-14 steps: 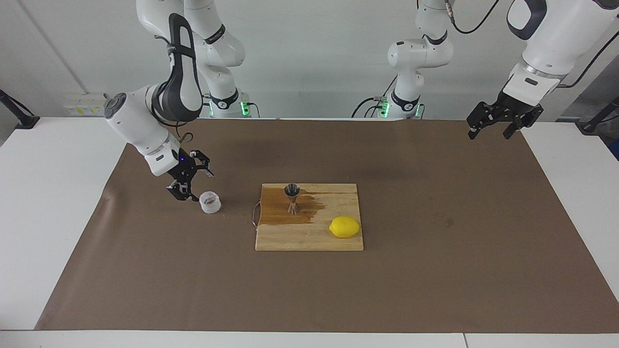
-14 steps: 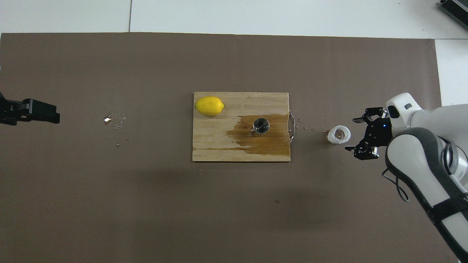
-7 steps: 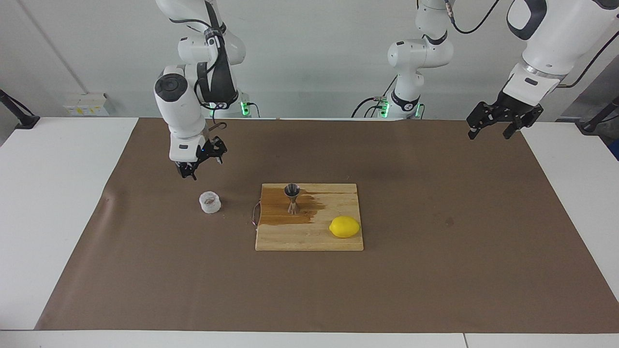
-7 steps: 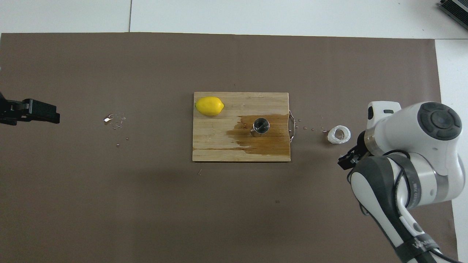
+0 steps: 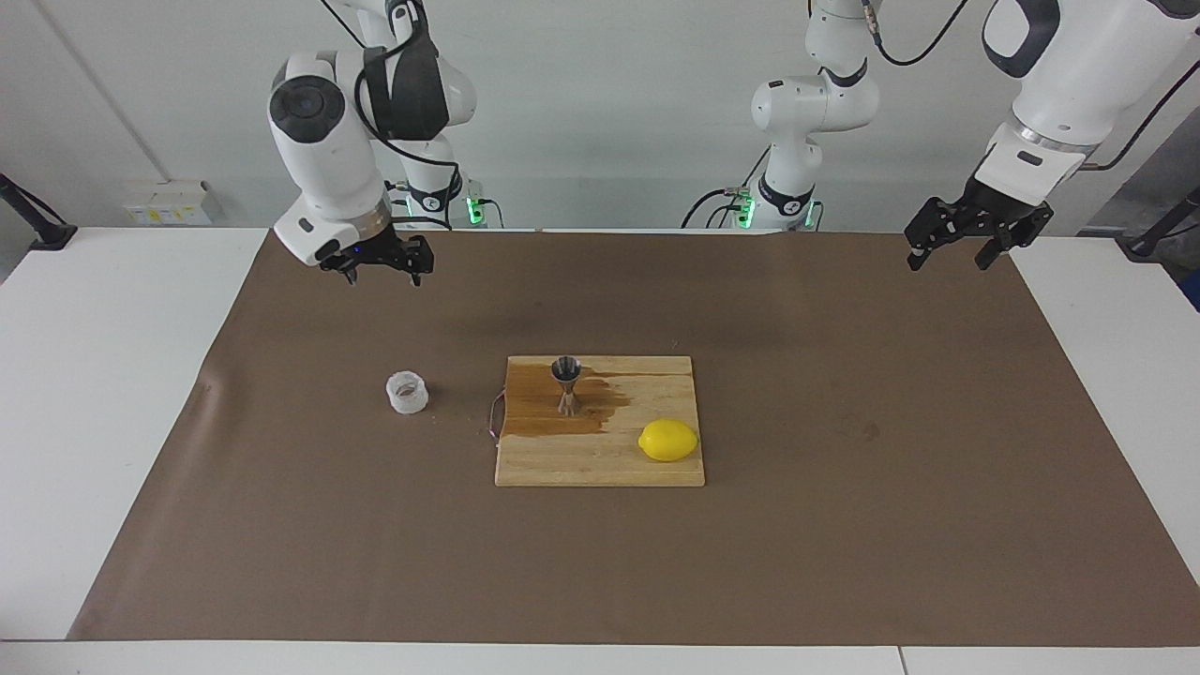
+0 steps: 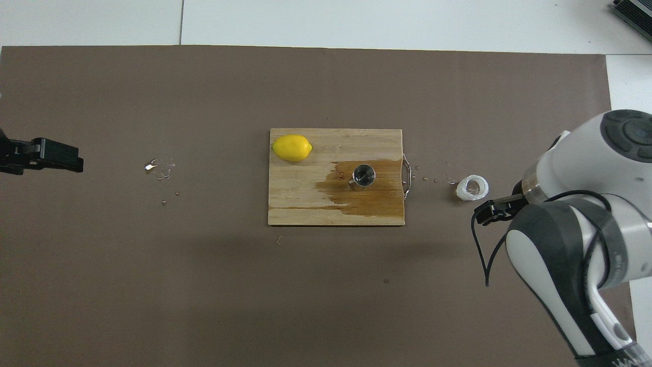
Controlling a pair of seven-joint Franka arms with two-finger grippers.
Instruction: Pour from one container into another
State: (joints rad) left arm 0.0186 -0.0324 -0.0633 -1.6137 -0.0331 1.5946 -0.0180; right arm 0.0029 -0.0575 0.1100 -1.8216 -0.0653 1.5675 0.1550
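The squat translucent-white cup (image 5: 407, 392) stands upright on the brown mat (image 5: 844, 525), beside the cutting board toward the right arm's end; it also shows in the overhead view (image 6: 472, 187). The steel jigger (image 5: 566, 384) stands upright on the wooden cutting board (image 5: 600, 464), in a wet brown stain (image 6: 377, 196); from overhead its mouth (image 6: 363, 175) shows. My right gripper (image 5: 382, 274) is open and empty, raised high over the mat, well apart from the cup. My left gripper (image 5: 952, 255) is open and empty, waiting over the mat's edge at the left arm's end.
A yellow lemon (image 5: 668, 440) lies on the board's corner farthest from the robots. A metal handle (image 6: 406, 176) sticks out of the board toward the cup, with small drops (image 6: 430, 179) on the mat between them. A small puddle (image 6: 160, 167) lies toward the left arm's end.
My right gripper has drawn away from beside the cup, risen and swung back toward its base. The cup stays where it was. The left arm has not moved.
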